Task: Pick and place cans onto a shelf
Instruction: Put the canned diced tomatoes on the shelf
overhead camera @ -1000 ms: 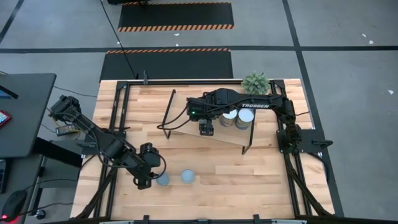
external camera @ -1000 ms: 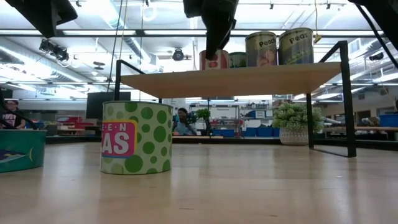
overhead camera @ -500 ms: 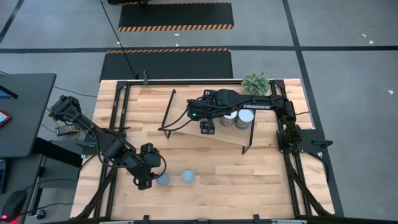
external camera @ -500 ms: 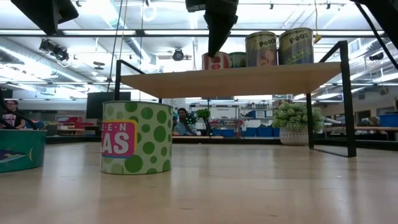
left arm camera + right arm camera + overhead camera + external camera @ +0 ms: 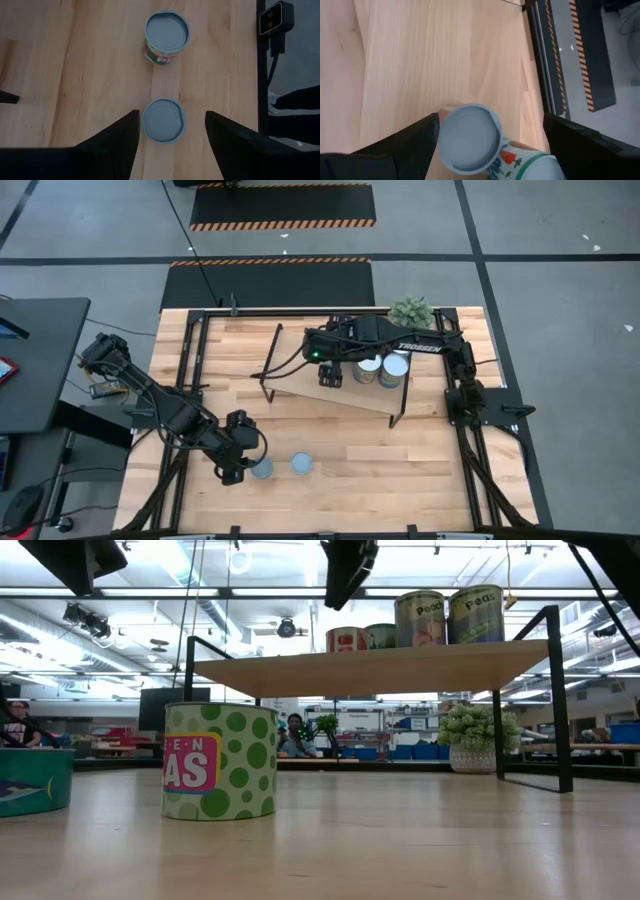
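Cans are positioned as follows. The left claw is held low over the near table area, its fingers parted and holding nothing; one blue-topped can sits below and beyond its fingers, untouched, and a second can stands just beyond it. The right claw is held above the shelf, fingers spread wide and empty, with a can seen directly beneath it. Two more cans are located just to its right.

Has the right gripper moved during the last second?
Yes. The right gripper rose above the light-wood shelf.
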Robot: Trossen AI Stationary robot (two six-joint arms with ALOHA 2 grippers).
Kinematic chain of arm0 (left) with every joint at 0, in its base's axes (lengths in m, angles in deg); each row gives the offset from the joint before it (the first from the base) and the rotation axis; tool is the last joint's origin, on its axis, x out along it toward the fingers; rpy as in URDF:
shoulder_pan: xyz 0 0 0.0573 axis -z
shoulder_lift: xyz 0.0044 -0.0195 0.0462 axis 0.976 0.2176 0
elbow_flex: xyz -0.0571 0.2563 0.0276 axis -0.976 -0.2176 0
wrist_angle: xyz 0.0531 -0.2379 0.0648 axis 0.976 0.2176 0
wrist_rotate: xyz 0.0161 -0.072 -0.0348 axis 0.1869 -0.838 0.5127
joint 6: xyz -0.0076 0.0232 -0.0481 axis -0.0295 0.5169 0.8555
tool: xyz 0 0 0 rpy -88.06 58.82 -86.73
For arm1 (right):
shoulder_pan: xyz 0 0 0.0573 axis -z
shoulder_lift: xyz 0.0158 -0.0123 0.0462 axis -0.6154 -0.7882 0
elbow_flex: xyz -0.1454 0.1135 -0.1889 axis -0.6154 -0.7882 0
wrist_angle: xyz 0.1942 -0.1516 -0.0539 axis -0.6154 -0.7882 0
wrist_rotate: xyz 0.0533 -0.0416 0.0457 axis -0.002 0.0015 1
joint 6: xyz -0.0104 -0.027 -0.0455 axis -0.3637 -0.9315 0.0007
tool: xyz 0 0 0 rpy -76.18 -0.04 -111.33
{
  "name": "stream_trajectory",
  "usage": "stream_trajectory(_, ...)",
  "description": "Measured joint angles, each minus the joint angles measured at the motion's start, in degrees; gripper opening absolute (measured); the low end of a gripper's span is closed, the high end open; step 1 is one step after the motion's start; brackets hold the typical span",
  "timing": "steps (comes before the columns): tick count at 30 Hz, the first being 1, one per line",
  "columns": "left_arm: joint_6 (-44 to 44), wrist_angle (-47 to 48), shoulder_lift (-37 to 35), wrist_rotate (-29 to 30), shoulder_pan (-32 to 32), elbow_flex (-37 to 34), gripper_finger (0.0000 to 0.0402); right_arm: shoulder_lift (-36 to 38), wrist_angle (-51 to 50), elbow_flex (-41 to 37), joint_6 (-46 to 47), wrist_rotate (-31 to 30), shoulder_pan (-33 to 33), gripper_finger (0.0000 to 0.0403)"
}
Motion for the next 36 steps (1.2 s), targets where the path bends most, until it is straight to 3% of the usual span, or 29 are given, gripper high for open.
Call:
stream_trajectory(12, -0.05, -0.02, 0.00, 0.00, -0.07, 0.00, 0.0231, -0.07, 9.54, -3.15, 0.81, -0.62, 3.27, 0.0352)
stream_trajectory(18, -0.61, -0.02, 0.00, 0.02, -0.07, 0.00, 0.0231, -0.24, 9.87, -3.40, -0.36, 2.28, 4.95, 0.0345)
stream_trajectory(36, -0.88, 0.02, 0.00, 0.02, -0.07, 0.00, 0.0231, -2.91, -0.78, -3.50, -6.19, 2.71, 5.05, 0.0345)
